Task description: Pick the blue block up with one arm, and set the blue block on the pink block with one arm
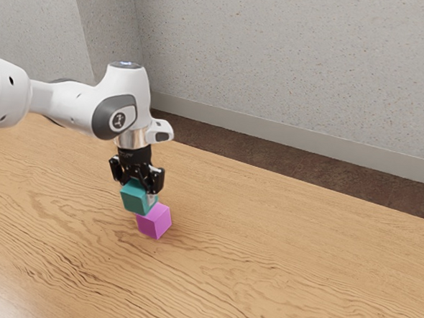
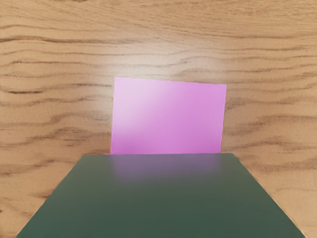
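1. Your gripper (image 1: 140,186) hangs from the arm over the table, its two black fingers pinching the teal block (image 1: 136,197) from opposite sides. This is the block the task calls blue, though it renders blue-green.
2. Directly under your hand in the wrist view, the teal block (image 2: 163,198) appears as a large dark slab, so it is up off the wood and carried.
3. Just below and slightly beyond the held block sits the pink block (image 1: 155,222). In the wrist view most of the pink block's (image 2: 168,116) top face shows past the teal block's far edge, so the two are not yet lined up.
4. You cannot tell whether the held block's lower corner touches the pink top or clears it narrowly.
5. Judged from this, pickup is done and you are in the placing step.
6. Your next move calls for a small shift of the hand toward the pink block until the teal one covers it squarely. Then make a short straight descent and spread the fingers only once it rests flat.
7. Beyond both blocks the wooden table (image 1: 299,265) runs on.
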`<state>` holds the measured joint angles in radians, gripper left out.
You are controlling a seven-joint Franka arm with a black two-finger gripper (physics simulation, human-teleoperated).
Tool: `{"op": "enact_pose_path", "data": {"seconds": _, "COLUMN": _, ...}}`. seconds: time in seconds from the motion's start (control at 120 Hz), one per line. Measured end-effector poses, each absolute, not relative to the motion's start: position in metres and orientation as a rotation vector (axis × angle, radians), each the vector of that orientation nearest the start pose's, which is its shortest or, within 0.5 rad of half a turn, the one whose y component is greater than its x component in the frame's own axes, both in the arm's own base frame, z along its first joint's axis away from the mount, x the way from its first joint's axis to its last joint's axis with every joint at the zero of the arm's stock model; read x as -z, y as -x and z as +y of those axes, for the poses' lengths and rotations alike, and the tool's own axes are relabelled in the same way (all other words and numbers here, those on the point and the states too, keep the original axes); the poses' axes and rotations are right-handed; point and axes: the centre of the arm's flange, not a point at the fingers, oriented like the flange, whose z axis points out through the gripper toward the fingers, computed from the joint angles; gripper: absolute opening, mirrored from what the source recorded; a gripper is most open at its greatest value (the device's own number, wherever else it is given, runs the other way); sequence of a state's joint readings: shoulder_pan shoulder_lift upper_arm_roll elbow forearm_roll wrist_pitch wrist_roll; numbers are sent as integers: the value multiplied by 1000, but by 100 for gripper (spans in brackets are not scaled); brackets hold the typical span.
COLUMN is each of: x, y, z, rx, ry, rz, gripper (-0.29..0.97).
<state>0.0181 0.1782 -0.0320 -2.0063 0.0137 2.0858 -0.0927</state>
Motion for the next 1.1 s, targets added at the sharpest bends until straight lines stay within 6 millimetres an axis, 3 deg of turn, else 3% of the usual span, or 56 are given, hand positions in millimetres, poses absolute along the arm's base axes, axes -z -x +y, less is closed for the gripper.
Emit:
{"op": "enact_pose_path", "data": {"seconds": 0.375, "x": -348, "y": -603, "z": -5, "rx": -169, "ry": 3144, "rz": -6, "gripper": 40}}
{"op": "enact_pose_path", "data": {"seconds": 1.1, "x": -338, "y": -611, "z": -2, "rx": -189, "ry": 3151, "rz": 119, "gripper": 40}}
